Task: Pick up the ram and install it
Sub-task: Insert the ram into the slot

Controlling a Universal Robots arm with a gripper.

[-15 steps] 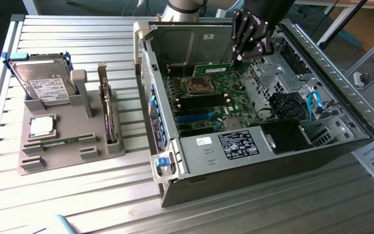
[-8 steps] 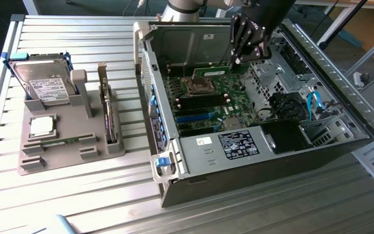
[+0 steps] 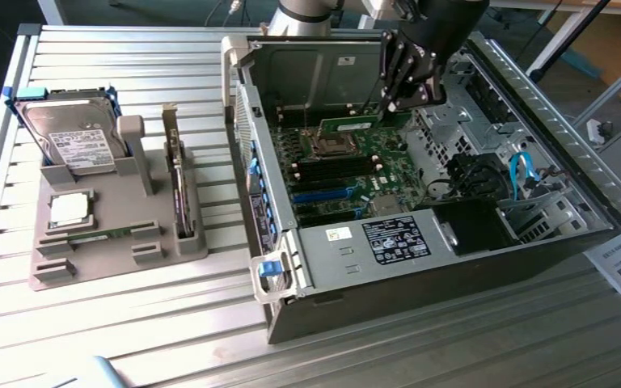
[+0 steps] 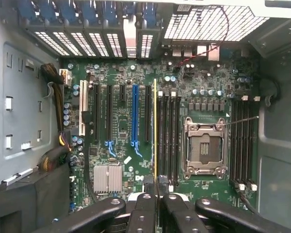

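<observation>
My gripper [image 3: 388, 107] hangs inside the open computer case [image 3: 569, 145], shut on the ram [image 3: 349, 125]. The ram is a thin green board held on its long edge just above the motherboard [image 3: 343, 174]. The wrist view has the ram [image 4: 155, 126] edge-on as a narrow yellow-green line running out from between my fingertips [image 4: 155, 183]. It lies along the outer side of the bank of black memory slots [image 4: 169, 136], beside the open CPU socket [image 4: 203, 148]. Whether it touches a slot I cannot tell.
A grey holder [image 3: 106, 234] on the slatted table at the exterior view's left carries a silver hard drive [image 3: 68, 137], a square CPU chip [image 3: 68, 208] and an upright card [image 3: 183, 202]. Inside the case are the power supply [image 3: 397, 239], blue cables [image 3: 521, 174] and expansion slots [image 4: 135, 114].
</observation>
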